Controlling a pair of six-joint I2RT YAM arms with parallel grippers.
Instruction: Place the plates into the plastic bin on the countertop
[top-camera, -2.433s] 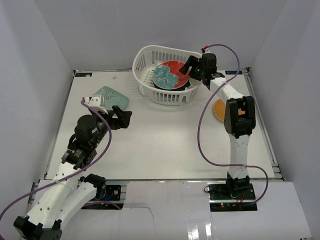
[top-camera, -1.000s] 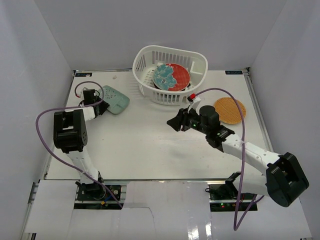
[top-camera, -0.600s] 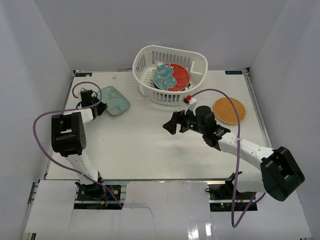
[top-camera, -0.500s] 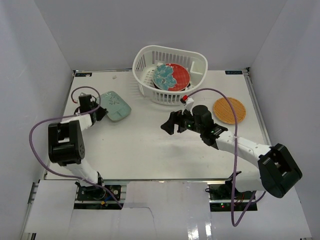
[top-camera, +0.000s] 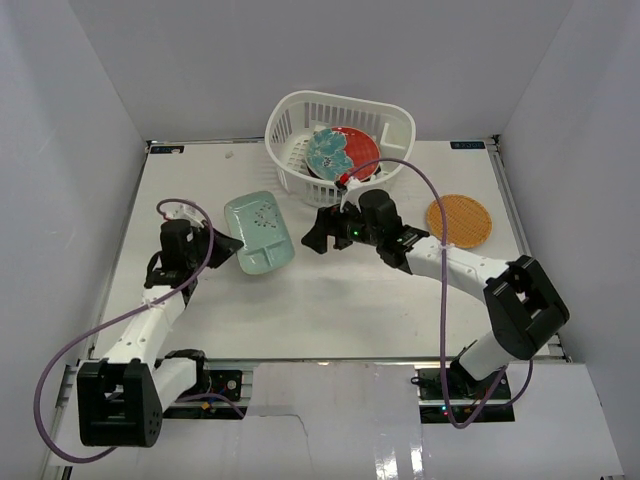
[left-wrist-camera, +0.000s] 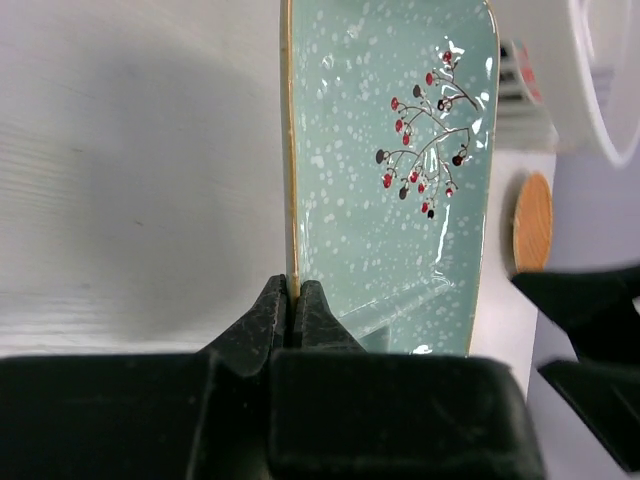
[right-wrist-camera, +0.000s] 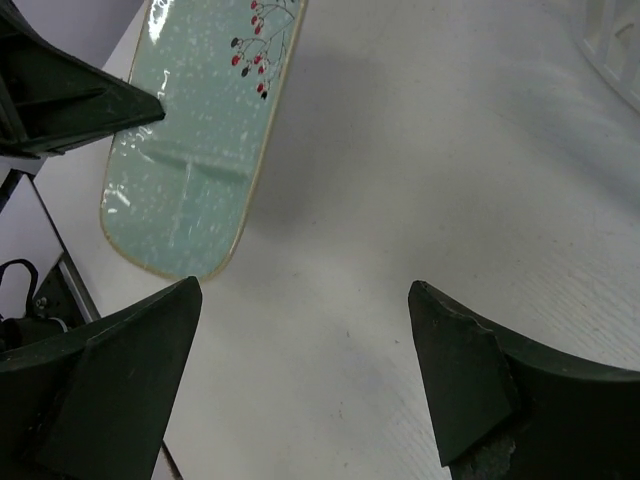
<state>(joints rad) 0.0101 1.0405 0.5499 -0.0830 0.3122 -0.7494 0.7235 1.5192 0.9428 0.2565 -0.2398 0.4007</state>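
A pale mint rectangular plate (top-camera: 258, 232) with a red-berry branch pattern hangs over the countertop (top-camera: 330, 310), left of centre. My left gripper (top-camera: 226, 247) is shut on its left rim. In the left wrist view the jaws pinch the plate's thin edge (left-wrist-camera: 292, 220) at the left gripper (left-wrist-camera: 293, 300). My right gripper (top-camera: 318, 232) stands open just right of the plate, empty. The right wrist view shows the plate (right-wrist-camera: 200, 150) ahead of the right gripper (right-wrist-camera: 303, 290). The white plastic bin (top-camera: 290, 105) at the back holds a red-and-teal plate (top-camera: 345, 150).
An orange woven-look plate (top-camera: 459, 220) lies flat on the right, seen also as the orange plate (left-wrist-camera: 532, 222) in the left wrist view. Pale grey walls enclose the countertop on three sides. The bin's wall (right-wrist-camera: 615, 40) shows at the upper right of the right wrist view.
The left gripper shut on the mint plate, lifted it and carried it toward the centre. The right gripper opened and swung left toward the plate.
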